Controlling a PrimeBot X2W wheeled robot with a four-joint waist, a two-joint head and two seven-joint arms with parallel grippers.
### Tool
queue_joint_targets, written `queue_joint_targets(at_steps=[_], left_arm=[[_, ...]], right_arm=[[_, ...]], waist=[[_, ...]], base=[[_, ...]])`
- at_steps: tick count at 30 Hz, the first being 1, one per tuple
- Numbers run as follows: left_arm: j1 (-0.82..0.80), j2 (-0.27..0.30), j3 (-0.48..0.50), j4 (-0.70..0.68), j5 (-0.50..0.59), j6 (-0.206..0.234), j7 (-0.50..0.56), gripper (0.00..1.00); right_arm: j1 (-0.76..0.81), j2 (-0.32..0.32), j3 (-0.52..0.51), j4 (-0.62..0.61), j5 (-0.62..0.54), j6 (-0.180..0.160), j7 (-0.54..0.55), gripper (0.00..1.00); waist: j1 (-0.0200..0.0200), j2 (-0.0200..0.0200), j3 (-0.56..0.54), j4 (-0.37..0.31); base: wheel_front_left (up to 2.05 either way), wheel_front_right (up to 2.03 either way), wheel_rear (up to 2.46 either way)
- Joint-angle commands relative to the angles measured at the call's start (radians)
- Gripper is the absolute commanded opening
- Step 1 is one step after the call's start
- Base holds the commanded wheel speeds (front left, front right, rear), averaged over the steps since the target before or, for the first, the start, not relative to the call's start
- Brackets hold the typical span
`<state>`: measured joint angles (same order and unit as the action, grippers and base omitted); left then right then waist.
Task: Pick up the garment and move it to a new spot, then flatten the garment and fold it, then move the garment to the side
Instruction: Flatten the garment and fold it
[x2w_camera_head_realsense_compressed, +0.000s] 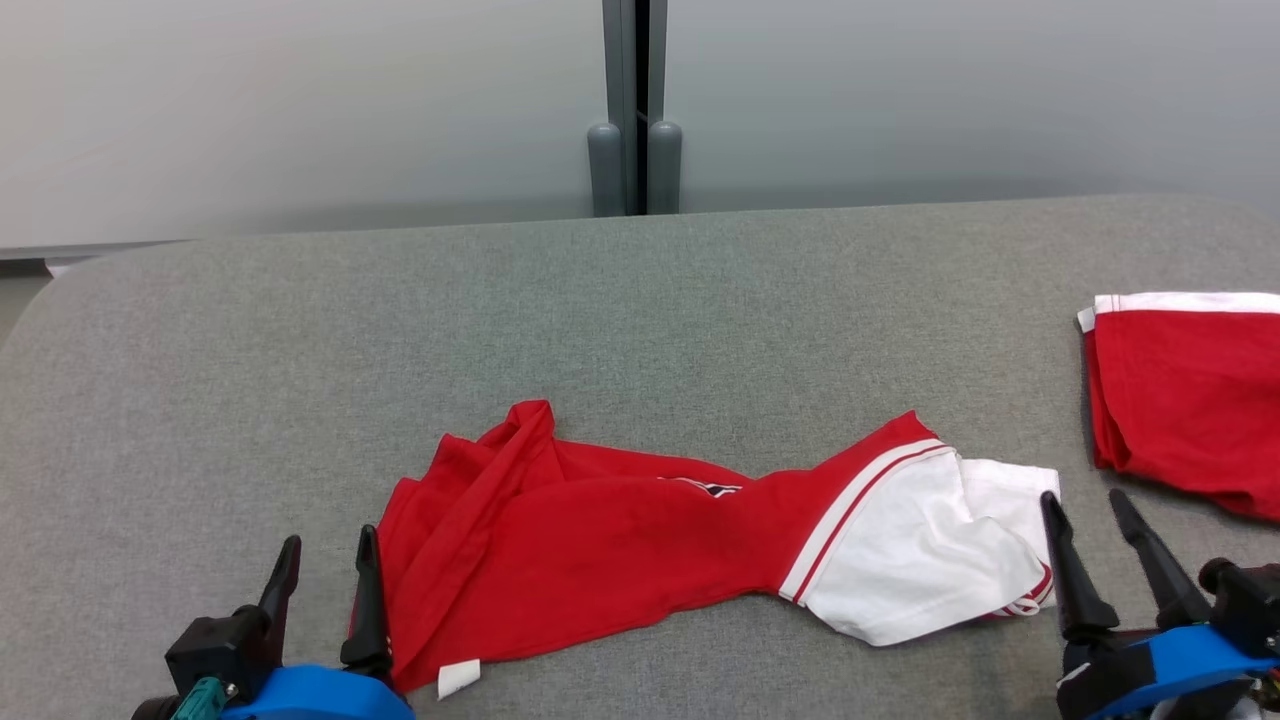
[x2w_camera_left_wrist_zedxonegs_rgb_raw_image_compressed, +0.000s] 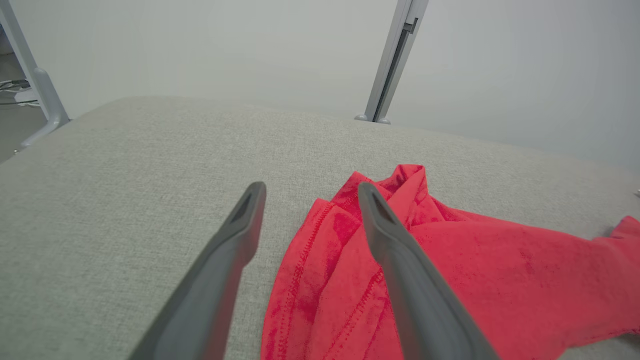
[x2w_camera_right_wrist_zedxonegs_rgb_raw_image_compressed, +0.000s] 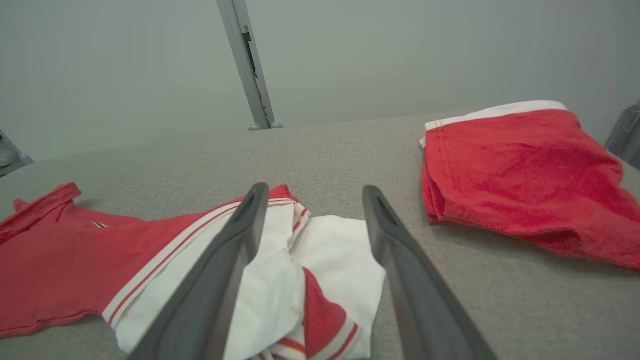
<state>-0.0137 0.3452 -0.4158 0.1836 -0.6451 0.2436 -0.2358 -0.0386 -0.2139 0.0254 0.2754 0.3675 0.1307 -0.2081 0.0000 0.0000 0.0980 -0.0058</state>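
The garment (x2w_camera_head_realsense_compressed: 640, 530), red with a white striped end, lies crumpled across the near middle of the grey table (x2w_camera_head_realsense_compressed: 640, 290). My left gripper (x2w_camera_head_realsense_compressed: 330, 545) stands open at the garment's red left end, its right finger above the cloth edge. In the left wrist view the left gripper (x2w_camera_left_wrist_zedxonegs_rgb_raw_image_compressed: 311, 189) is open, with one finger over the red folds (x2w_camera_left_wrist_zedxonegs_rgb_raw_image_compressed: 450, 260) and the other over bare table. At the white right end my right gripper (x2w_camera_head_realsense_compressed: 1083, 500) is open. The right wrist view has the right gripper (x2w_camera_right_wrist_zedxonegs_rgb_raw_image_compressed: 315, 190) with its fingers spread over the white cloth (x2w_camera_right_wrist_zedxonegs_rgb_raw_image_compressed: 340, 260), holding nothing.
A second red garment with a white band (x2w_camera_head_realsense_compressed: 1190, 400) lies folded at the table's right edge, also in the right wrist view (x2w_camera_right_wrist_zedxonegs_rgb_raw_image_compressed: 525, 165). A grey partition post (x2w_camera_head_realsense_compressed: 634, 110) stands behind the table. Bare table surface spreads to the left and back.
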Motion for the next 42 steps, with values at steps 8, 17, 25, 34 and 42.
queue_joint_targets(at_steps=[8, 17, 25, 34, 42], left_arm=[[-0.017, 0.090, -0.004, -0.131, 0.123, 0.059, -0.008, 1.00], [0.033, 0.146, -0.010, -0.243, 0.160, 0.110, 0.048, 1.00], [0.049, 0.152, -0.006, -0.275, 0.156, 0.127, 0.056, 1.00], [0.056, 0.143, -0.038, -0.237, 0.119, 0.093, 0.104, 1.00], [0.102, 0.083, -0.085, -0.053, 0.016, 0.027, 0.169, 1.00]], right_arm=[[0.094, 0.043, -0.121, -0.309, -0.119, 0.000, 0.098, 1.00], [0.164, 0.096, -0.139, -0.489, -0.165, 0.000, 0.199, 1.00], [0.176, 0.114, -0.140, -0.524, -0.170, 0.000, 0.218, 1.00], [0.179, 0.118, -0.136, -0.516, -0.166, 0.000, 0.224, 1.00], [0.187, 0.134, -0.131, -0.482, -0.145, 0.000, 0.218, 1.00]], waist=[[0.0000, 0.0000, -0.046, -0.013], [0.0000, 0.0000, -0.067, -0.019], [0.0000, 0.0000, -0.060, -0.018], [0.0000, 0.0000, -0.049, -0.015], [0.0000, 0.0000, -0.013, -0.013]], base=[[0.00, 0.00, 0.00], [0.00, 0.00, 0.00], [0.00, 0.00, 0.00], [0.00, 0.00, 0.00], [0.00, 0.00, 0.00]])
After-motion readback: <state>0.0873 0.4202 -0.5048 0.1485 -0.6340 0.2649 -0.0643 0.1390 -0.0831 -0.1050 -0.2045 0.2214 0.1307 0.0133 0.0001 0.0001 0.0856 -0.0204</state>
